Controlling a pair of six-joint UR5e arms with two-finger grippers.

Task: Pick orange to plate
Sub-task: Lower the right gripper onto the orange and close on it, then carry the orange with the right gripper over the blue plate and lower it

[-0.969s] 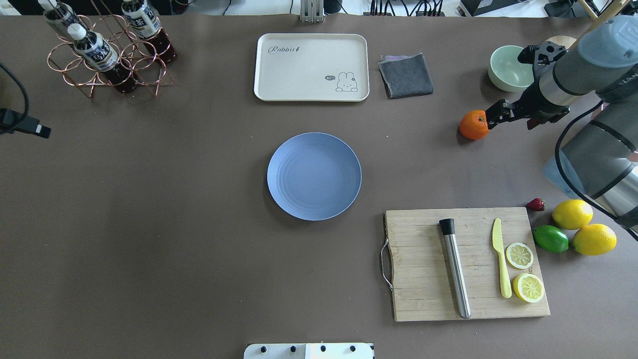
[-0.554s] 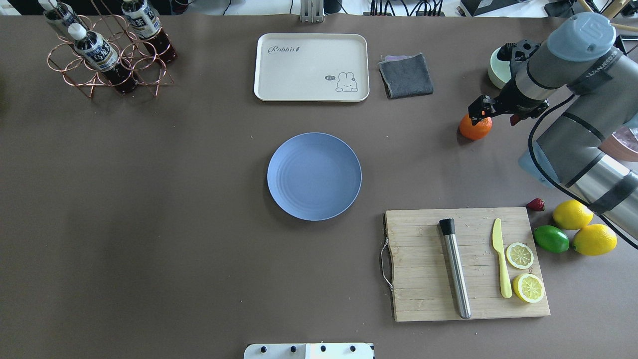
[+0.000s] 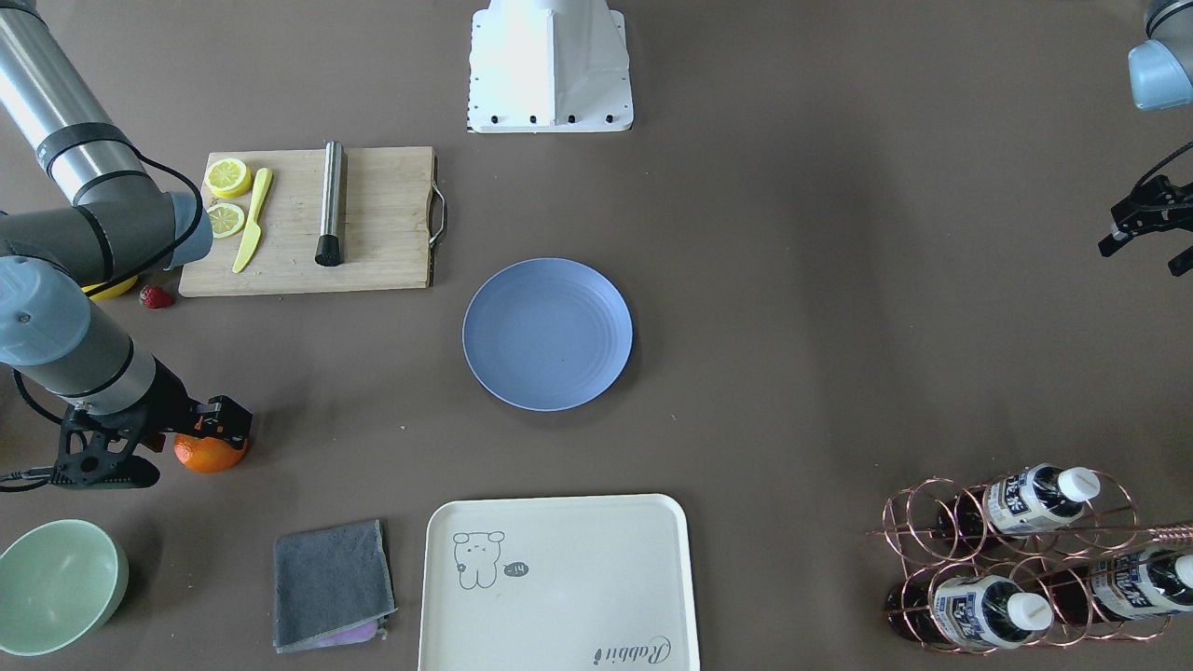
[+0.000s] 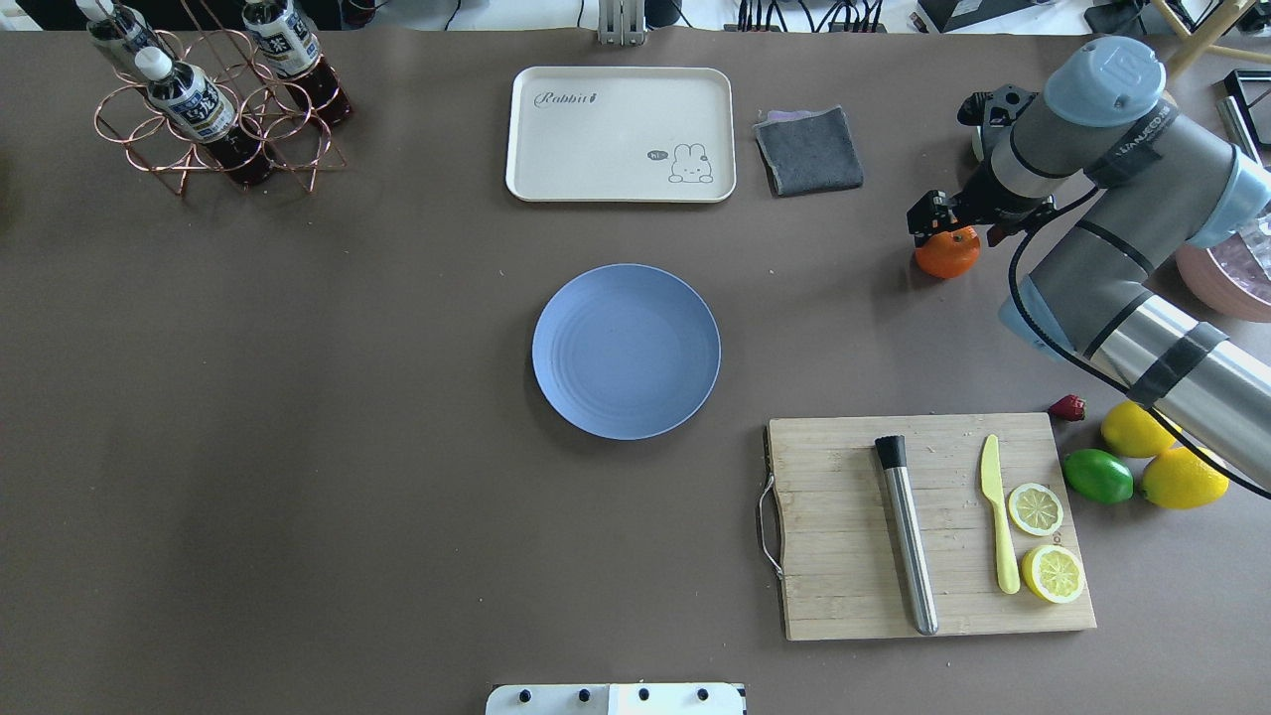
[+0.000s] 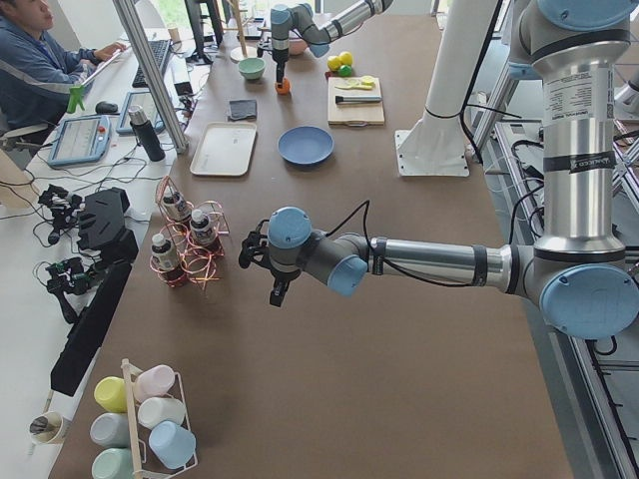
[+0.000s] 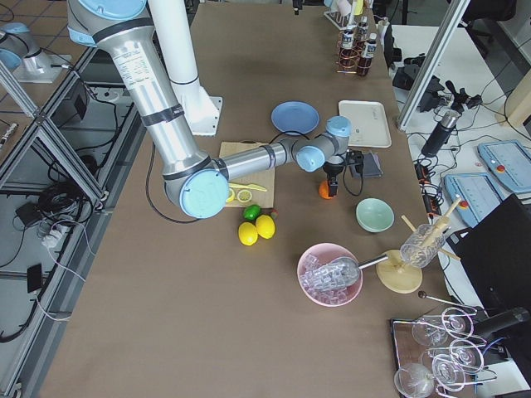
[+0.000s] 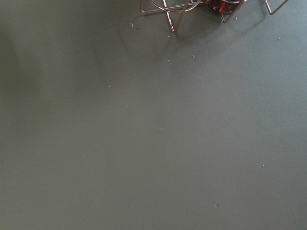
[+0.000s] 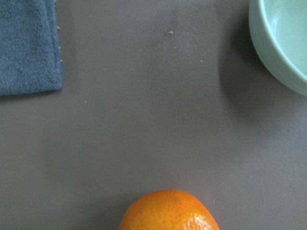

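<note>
1. You'll find the orange [image 4: 946, 255] sitting on the tabletop [image 4: 397, 447] towards the robot's right side: small, round, bright orange, with glossy, finely dimpled skin.
2. Your plate [image 4: 626, 351] is round, light blue and faintly ringed. It lies flat mid-tabletop, well apart from the orange.

Robotics lab: aluminium frame [image 5: 150, 75], operator [image 5: 35, 60]

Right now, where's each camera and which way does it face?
Front-facing: across table, steeply down; base top, right arm view-left.
Overhead: behind robot, down on plate; right arm.
Exterior left: table end; left arm near.
Exterior right: opposite end; right arm near.
Left wrist: down on table, rack; no body.
Right wrist: down on orange, bowl; no body.
Shared: front-facing, overhead both show orange.
</note>
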